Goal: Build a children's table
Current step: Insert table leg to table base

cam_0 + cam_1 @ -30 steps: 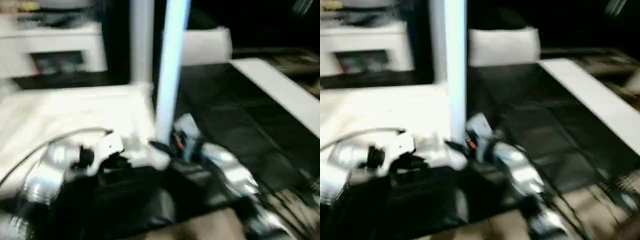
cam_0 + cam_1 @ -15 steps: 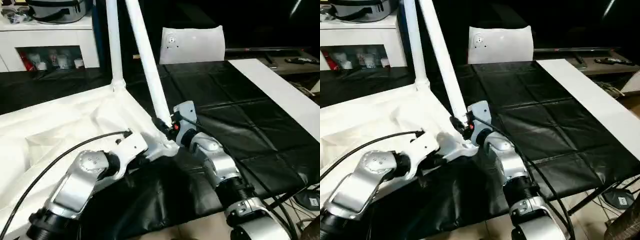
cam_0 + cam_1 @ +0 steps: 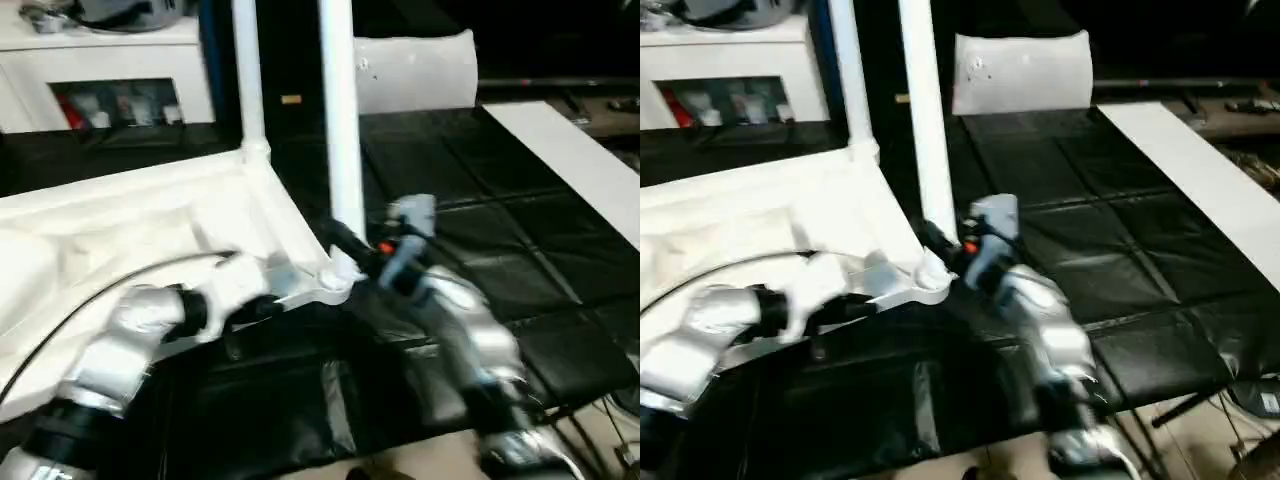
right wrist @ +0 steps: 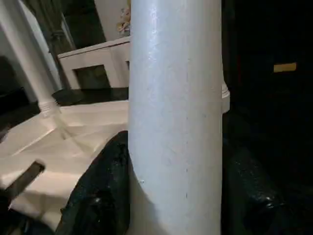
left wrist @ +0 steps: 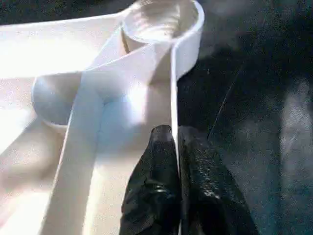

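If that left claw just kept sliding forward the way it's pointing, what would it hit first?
Probably the round corner socket. The left gripper is pinching the tabletop's thin rim, and its fingers point along that rim toward the socket, though depth is hard to judge.

No legible text, label, brand, number or sign appears in any view. A small yellow-orange tag (image 3: 291,99) on the dark background behind the table and the items on the white cabinet (image 3: 110,75) shelves are too blurred to read.
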Robot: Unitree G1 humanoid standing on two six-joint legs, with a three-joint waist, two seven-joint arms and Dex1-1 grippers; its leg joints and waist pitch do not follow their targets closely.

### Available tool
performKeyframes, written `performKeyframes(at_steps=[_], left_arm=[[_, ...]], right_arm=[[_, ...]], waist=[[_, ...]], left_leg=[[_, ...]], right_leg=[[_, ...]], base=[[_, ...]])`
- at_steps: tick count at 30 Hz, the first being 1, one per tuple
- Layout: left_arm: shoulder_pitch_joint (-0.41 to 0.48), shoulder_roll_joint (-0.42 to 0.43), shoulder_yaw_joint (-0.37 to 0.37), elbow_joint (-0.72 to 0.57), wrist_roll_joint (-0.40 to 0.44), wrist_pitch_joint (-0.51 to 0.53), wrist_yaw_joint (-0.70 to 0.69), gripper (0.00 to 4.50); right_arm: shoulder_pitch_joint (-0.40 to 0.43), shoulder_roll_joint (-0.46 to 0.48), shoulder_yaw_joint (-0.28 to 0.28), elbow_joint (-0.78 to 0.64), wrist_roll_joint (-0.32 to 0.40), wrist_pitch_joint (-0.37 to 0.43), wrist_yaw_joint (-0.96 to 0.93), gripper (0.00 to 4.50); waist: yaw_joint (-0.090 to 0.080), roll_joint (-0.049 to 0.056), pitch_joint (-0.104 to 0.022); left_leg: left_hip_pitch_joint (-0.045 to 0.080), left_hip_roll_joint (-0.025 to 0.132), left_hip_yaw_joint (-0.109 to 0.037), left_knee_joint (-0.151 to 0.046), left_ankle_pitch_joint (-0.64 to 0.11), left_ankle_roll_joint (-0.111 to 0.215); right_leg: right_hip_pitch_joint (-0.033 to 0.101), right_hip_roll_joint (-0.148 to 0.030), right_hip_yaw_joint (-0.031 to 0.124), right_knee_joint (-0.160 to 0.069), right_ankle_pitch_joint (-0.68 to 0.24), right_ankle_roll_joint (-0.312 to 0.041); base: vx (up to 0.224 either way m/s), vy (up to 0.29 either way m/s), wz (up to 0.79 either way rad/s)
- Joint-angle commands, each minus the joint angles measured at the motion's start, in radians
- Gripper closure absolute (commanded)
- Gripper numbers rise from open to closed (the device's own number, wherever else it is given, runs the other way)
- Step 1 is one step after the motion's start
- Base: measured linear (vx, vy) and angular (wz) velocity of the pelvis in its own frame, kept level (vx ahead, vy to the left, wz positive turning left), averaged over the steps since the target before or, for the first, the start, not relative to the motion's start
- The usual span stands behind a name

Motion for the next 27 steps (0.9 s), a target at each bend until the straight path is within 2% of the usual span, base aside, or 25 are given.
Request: performKeyframes(at_steps=[1,2,4,6,8,9,11,12,13,14,15,17,19,20,22,23,24,26,27], left_arm=[[-0.018,-0.003,0.065,-0.062,-0.109,0.028,-0.04,3.84],[-0.033,-0.013,0.093,-0.069,-0.159,0.034,-0.033,3.59],[-0.068,-0.036,0.121,-0.06,-0.193,0.04,0.006,3.52],[-0.118,-0.068,0.141,-0.038,-0.174,0.051,0.066,3.44],[-0.145,-0.084,0.148,-0.02,-0.151,0.058,0.103,3.35],[-0.192,-0.108,0.152,0.019,-0.104,0.071,0.181,3.35],[-0.273,-0.155,0.165,0.079,-0.059,0.111,0.314,3.27],[-0.315,-0.183,0.173,0.108,-0.046,0.127,0.374,3.27],[-0.347,-0.202,0.175,0.127,-0.052,0.138,0.414,3.27],[-0.392,-0.232,0.173,0.152,-0.076,0.141,0.444,3.27],[-0.41,-0.244,0.168,0.157,-0.087,0.138,0.445,3.27],[-0.444,-0.275,0.151,0.139,-0.113,0.127,0.407,3.27],[-0.457,-0.293,0.139,0.109,-0.142,0.128,0.365,3.27],[-0.455,-0.3,0.13,0.065,-0.177,0.135,0.319,3.27],[-0.443,-0.307,0.105,-0.033,-0.247,0.166,0.226,3.27],[-0.436,-0.304,0.094,-0.072,-0.273,0.186,0.191,3.27],[-0.431,-0.295,0.074,-0.105,-0.29,0.21,0.171,3.27],[-0.425,-0.28,0.039,-0.144,-0.307,0.24,0.155,3.27],[-0.423,-0.279,0.021,-0.156,-0.303,0.245,0.155,3.27]], right_arm=[[0.012,-0.013,0.007,-0.058,0.015,0.028,0.015,2.6],[0.028,-0.025,0.019,-0.09,0.013,0.042,0.022,2.6],[0.043,-0.029,0.024,-0.128,0.026,0.072,0.025,2.6],[0.053,-0.026,0.028,-0.16,0.026,0.081,0.006,2.6],[0.056,-0.024,0.031,-0.169,0.012,0.07,-0.005,2.6],[0.056,-0.019,0.037,-0.175,-0.001,0.068,-0.019,2.6],[0.057,-0.021,0.054,-0.188,-0.014,0.088,-0.029,2.6],[0.056,-0.025,0.067,-0.187,-0.029,0.099,-0.034,2.6],[0.054,-0.031,0.079,-0.187,-0.041,0.109,-0.035,2.6],[0.054,-0.037,0.097,-0.184,-0.058,0.111,-0.029,2.6],[0.053,-0.036,0.101,-0.179,-0.064,0.108,-0.031,2.6],[0.05,-0.041,0.106,-0.165,-0.076,0.106,-0.037,2.6],[0.048,-0.046,0.108,-0.155,-0.089,0.099,-0.045,2.6],[0.046,-0.045,0.1,-0.145,-0.092,0.098,-0.058,2.6],[0.041,-0.048,0.085,-0.128,-0.096,0.097,-0.08,2.6],[0.039,-0.051,0.081,-0.121,-0.099,0.093,-0.086,2.6],[0.037,-0.054,0.079,-0.117,-0.101,0.094,-0.089,2.6],[0.035,-0.057,0.075,-0.115,-0.103,0.096,-0.089,2.6],[0.034,-0.057,0.074,-0.114,-0.104,0.097,-0.089,2.6]], waist=[[0.009,0.02,-0.071],[0.01,0.018,-0.067],[0.013,0.018,-0.062],[0.019,0.017,-0.057],[0.024,0.016,-0.054],[0.027,0.015,-0.054],[0.029,0.01,-0.053],[0.035,0.013,-0.053],[0.036,0.008,-0.053],[0.04,0.009,-0.053],[0.045,0.009,-0.055],[0.048,0.006,-0.058],[0.052,0.007,-0.062],[0.053,0.004,-0.063],[0.056,0.007,-0.07],[0.058,0.008,-0.069],[0.057,0.006,-0.067],[0.057,0.006,-0.064],[0.055,0.006,-0.061]], left_leg=[[-0.009,0.01,0.01,-0.057,-0.032,0.059],[-0.009,0.008,0.015,-0.056,-0.03,0.073],[-0.008,0.006,0.019,-0.057,-0.079,0.075],[-0.006,0.008,0.019,-0.061,-0.129,0.058],[-0.003,0.008,0.019,-0.061,-0.153,0.042],[-0.004,0.007,0.019,-0.062,-0.159,0.035],[0.001,0.005,0.02,-0.06,-0.166,0.026],[0.003,0.005,0.019,-0.059,-0.166,0.024],[0.002,0.003,0.019,-0.058,-0.167,0.026],[-0.002,0.003,0.017,-0.058,-0.165,0.024],[0.0,0.006,0.015,-0.057,-0.163,0.025],[-0.007,0.007,0.014,-0.056,-0.142,0.028],[-0.007,0.009,0.014,-0.053,-0.11,0.031],[-0.009,0.007,0.016,-0.052,-0.088,0.036],[-0.013,0.01,0.015,-0.05,-0.038,0.042],[-0.01,0.011,0.017,-0.049,-0.024,0.047],[-0.01,0.011,0.019,-0.05,-0.032,0.046],[-0.01,0.009,0.021,-0.051,-0.055,0.048],[-0.01,0.007,0.022,-0.052,-0.074,0.048]], right_leg=[[0.084,-0.052,0.071,-0.028,-0.016,-0.214],[0.081,-0.049,0.07,-0.029,-0.003,-0.232],[0.083,-0.049,0.069,-0.038,-0.071,-0.222],[0.083,-0.05,0.067,-0.051,-0.19,-0.177],[0.079,-0.049,0.065,-0.062,-0.27,-0.138],[0.079,-0.047,0.064,-0.065,-0.304,-0.115],[0.074,-0.042,0.063,-0.071,-0.341,-0.084],[0.073,-0.044,0.062,-0.074,-0.356,-0.072],[0.073,-0.044,0.061,-0.077,-0.366,-0.067],[0.076,-0.045,0.06,-0.077,-0.382,-0.059],[0.074,-0.049,0.061,-0.079,-0.375,-0.061],[0.077,-0.05,0.062,-0.073,-0.335,-0.074],[0.077,-0.051,0.066,-0.062,-0.266,-0.1],[0.079,-0.049,0.068,-0.056,-0.222,-0.118],[0.084,-0.054,0.072,-0.043,-0.147,-0.15],[0.081,-0.051,0.073,-0.039,-0.11,-0.173],[0.083,-0.05,0.073,-0.036,-0.101,-0.186],[0.084,-0.048,0.074,-0.04,-0.126,-0.18],[0.084,-0.047,0.073,-0.045,-0.161,-0.163]], base=[[0.0,0.0,0.0],[0.0,0.0,0.0],[0.0,0.0,0.0],[0.0,0.0,0.0],[0.0,0.0,0.0],[0.0,0.0,0.0],[0.0,0.0,0.0],[0.0,0.0,0.0],[0.0,0.0,0.0],[0.0,0.0,0.0],[0.0,0.0,0.0],[0.0,0.0,0.0],[0.0,0.0,0.0],[0.0,0.0,0.0],[0.0,0.0,0.0],[0.0,0.0,0.0],[0.0,0.0,0.0],[0.0,0.0,0.0],[0.0,0.0,0.0]])
